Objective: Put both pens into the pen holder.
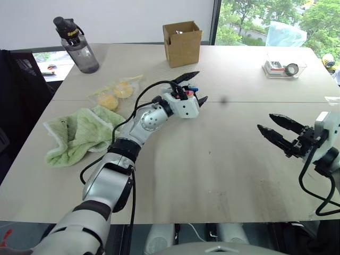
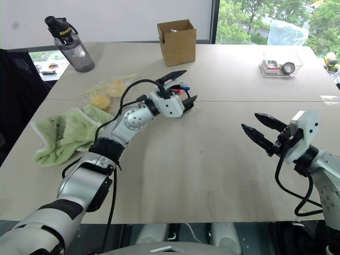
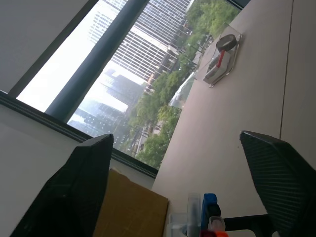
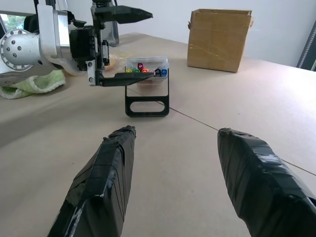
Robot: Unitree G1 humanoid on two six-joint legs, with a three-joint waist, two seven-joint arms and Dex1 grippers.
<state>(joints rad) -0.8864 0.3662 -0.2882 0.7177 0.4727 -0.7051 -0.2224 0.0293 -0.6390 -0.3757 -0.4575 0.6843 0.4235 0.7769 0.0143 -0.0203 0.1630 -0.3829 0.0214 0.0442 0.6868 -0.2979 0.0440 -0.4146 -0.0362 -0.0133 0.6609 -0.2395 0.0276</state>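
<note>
The left pincer (image 2: 178,86) is spread over the pen holder (image 4: 146,85), gripping nothing; the right pincer (image 2: 260,131) is spread, empty. Deposit appears complete; withdrawal is required next.

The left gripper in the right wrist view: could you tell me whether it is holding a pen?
No, the left gripper stands open at the pen holder, nothing between its fingers.
</note>
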